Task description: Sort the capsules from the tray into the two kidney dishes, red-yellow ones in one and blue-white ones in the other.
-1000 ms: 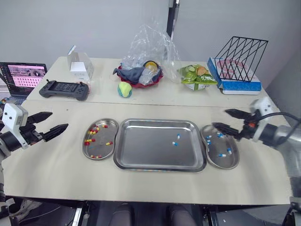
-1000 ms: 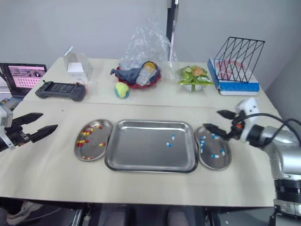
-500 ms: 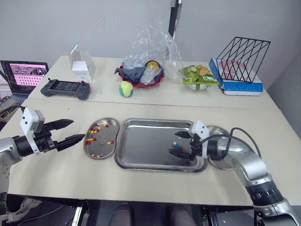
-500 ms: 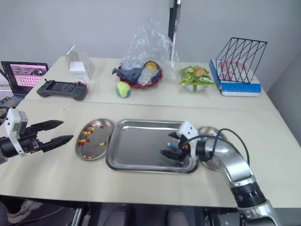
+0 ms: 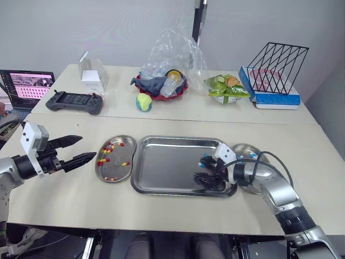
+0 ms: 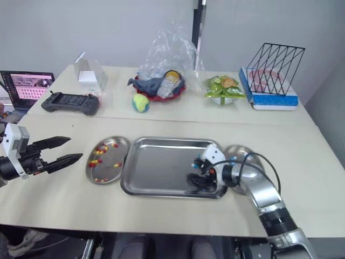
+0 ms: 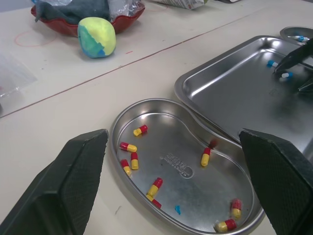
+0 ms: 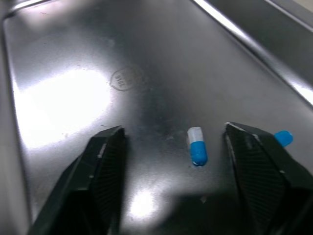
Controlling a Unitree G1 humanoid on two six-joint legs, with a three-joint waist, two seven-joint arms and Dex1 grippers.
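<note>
since a second ago the right gripper (image 5: pixel 204 168) has crossed from the right dish (image 5: pixel 243 148) into the tray (image 5: pixel 161 178). it sits at the tray's 3 o'clock, fingers spread either side of a blue-white capsule (image 8: pixel 197 146). the capsule lies flat, long axis along the fingers, white end away. it looks light, slick and apt to roll, so pinch mid-barrel. left gripper (image 5: pixel 86 147) hovers spread at 9 o'clock of the left dish (image 5: pixel 99 171).

tray (image 5: pixel 161 167) silver | capsule (image 8: pixel 197 145) blue-white | dish capsules (image 7: pixel 133 160) red-yellow | ball (image 7: pixel 97 37) yellow-teal

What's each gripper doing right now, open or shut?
Left gripper: open, empty.
Right gripper: open, straddling a blue-white capsule, not gripping it.
</note>
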